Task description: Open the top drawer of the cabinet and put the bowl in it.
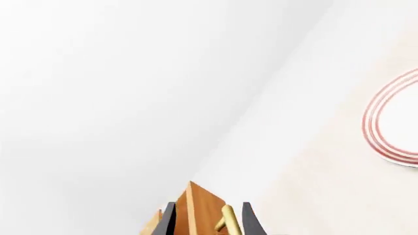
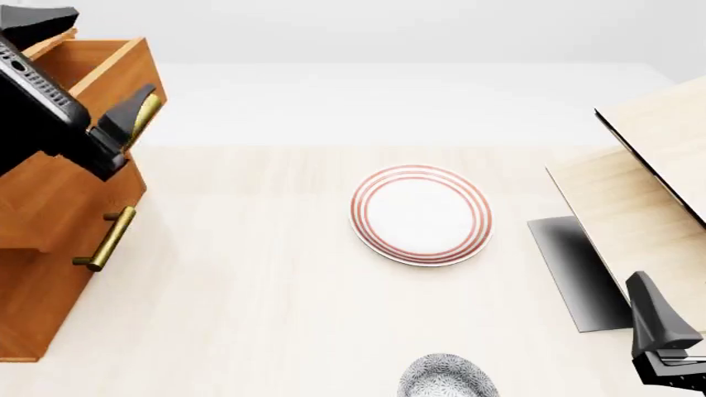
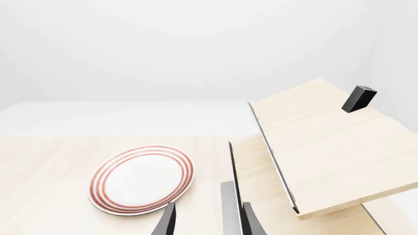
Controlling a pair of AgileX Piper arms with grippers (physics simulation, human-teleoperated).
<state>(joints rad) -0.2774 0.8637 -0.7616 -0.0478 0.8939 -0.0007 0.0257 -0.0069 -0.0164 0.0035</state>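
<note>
Cabinet [image 2: 50, 248], orange-brown wood, three stacked drawers with brass bar handles, stands at the left edge of the pale wooden tabletop [image 2: 243, 289]. Top drawer [image 2: 105, 70], a deep open-topped box, is pulled out beyond the two lower fronts. Left gripper [image 2: 131, 122], dark, is at the top drawer's brass bar handle [image 1: 227, 218], one finger on each side of the bar; whether the fingers press the bar, I cannot tell. Small round bowl [image 2: 447, 379], white with dense blue-grey speckles, sits on the tabletop at the near edge, well apart from the cabinet and only partly in view. Flat white plate with red rings [image 2: 421, 214] lies mid-table, beyond the bowl. Pale light-wood panels [image 2: 646, 198] lean at the right. Right gripper [image 3: 207, 221], near the panels, has fingers spread and holds nothing.
</note>
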